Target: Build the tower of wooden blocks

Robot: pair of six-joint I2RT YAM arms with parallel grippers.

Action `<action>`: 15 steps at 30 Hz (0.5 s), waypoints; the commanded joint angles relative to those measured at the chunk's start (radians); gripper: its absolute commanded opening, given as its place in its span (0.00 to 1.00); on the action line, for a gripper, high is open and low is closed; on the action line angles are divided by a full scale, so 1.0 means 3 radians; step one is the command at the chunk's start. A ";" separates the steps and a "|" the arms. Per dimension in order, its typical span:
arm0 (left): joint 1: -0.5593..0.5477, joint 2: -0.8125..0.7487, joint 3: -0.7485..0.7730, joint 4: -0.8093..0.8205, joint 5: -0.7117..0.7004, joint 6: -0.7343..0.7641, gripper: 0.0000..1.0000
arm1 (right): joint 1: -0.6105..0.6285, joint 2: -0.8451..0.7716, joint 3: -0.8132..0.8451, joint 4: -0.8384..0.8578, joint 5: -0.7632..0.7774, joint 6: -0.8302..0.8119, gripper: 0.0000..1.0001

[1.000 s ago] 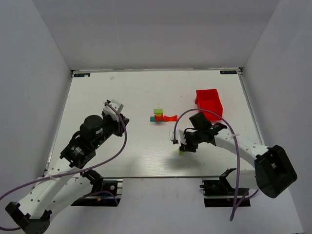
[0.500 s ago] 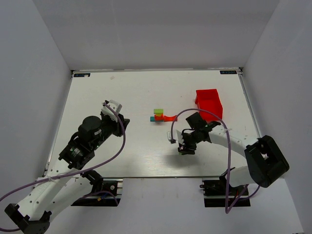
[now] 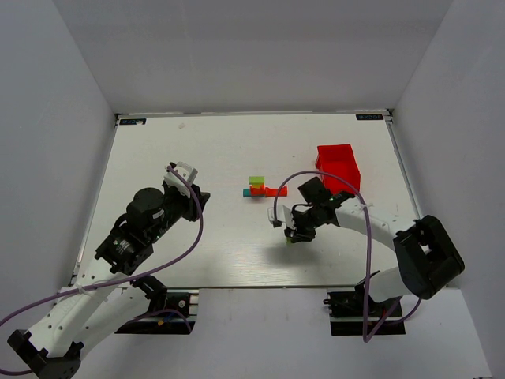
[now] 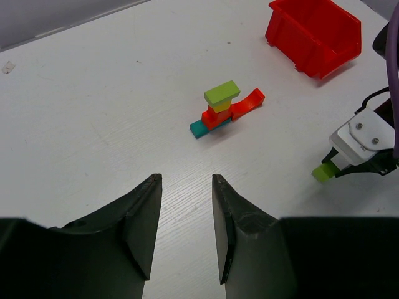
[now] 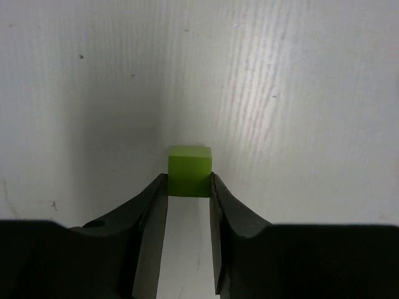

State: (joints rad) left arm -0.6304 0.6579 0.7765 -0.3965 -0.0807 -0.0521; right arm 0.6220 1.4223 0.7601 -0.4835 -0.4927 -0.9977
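White table [image 3: 197, 150], grey-white walls on three sides, both arm bases at the near edge. The wood block tower [image 4: 219, 107] stands mid-table, slightly toward the far side. From the left wrist view it has a teal bar [image 4: 199, 128] at the base, an orange-red block [image 4: 216, 118] on that, a small yellow piece above it, and a lime-green block [image 4: 222, 93] capping the stack. A red curved piece [image 4: 248, 102] lies against the stack's right side, its far end raised. The red bin [image 3: 338, 166] sits to the right of the tower, apart from it. The right gripper [image 5: 189, 184] is low over the table, nearer than the tower and to its right. Its two fingers close on a lime-green cube [image 5: 189, 169], one pad on each side face. Cannot tell whether the cube rests on the table or is just off it. The left gripper [image 4: 186, 187] hangs on the left side of the table, aimed toward the tower and well apart from it. Its jaws are parted to a moderate gap with nothing between them.
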 commanded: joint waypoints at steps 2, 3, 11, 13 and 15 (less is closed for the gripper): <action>0.0015 -0.0030 -0.0006 -0.0018 -0.0012 -0.0005 0.48 | -0.0013 -0.0216 0.0299 0.0082 0.0164 0.0079 0.10; 0.0015 -0.0030 -0.0006 -0.0018 -0.0012 -0.0005 0.48 | -0.0008 -0.0246 0.0335 0.0139 0.0225 0.0089 0.10; 0.0015 -0.0030 -0.0006 -0.0018 -0.0012 -0.0005 0.48 | -0.0033 0.0136 0.1080 0.0134 0.0538 0.0110 0.09; 0.0015 -0.0030 -0.0006 -0.0018 -0.0012 -0.0005 0.48 | -0.0028 0.0234 0.1163 0.0124 0.0665 0.0140 0.08; 0.0015 -0.0030 -0.0006 -0.0018 -0.0012 -0.0005 0.48 | -0.0038 0.0427 0.1357 0.0078 0.0757 0.0145 0.08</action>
State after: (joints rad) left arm -0.6304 0.6579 0.7765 -0.3965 -0.0807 -0.0521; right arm 0.6167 1.4899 1.1080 -0.4469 -0.3264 -0.9703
